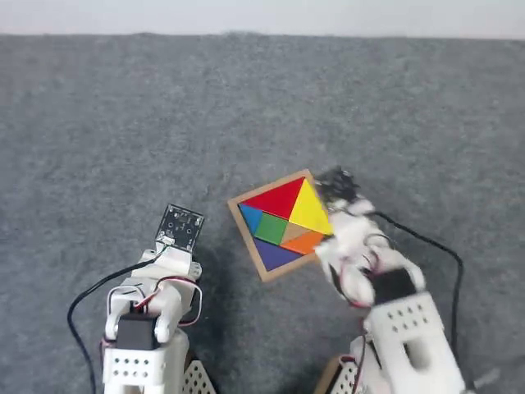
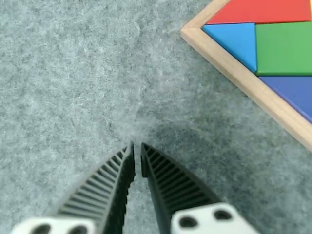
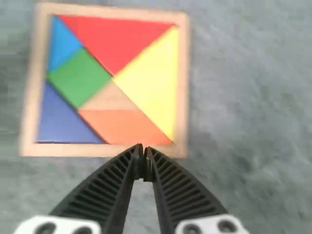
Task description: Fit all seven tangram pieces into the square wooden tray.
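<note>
Wooden tray (image 2: 243, 73) sits mid-mat and looks full, but the tan triangle (image 3: 109, 95) could be a pc or a bare slot, can't tell. R gripper (image 3: 143, 146) at its 4 o'clock edge, L gripper (image 2: 136, 146) off 8 o'clock; both jaws closed, empty. Check the tan spot before you back off.

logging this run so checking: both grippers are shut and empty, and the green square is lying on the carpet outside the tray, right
Not quite: the green square lies inside the tray, not out on the carpet, as the right wrist view shows. The left gripper and the right gripper are indeed shut and empty.
</note>
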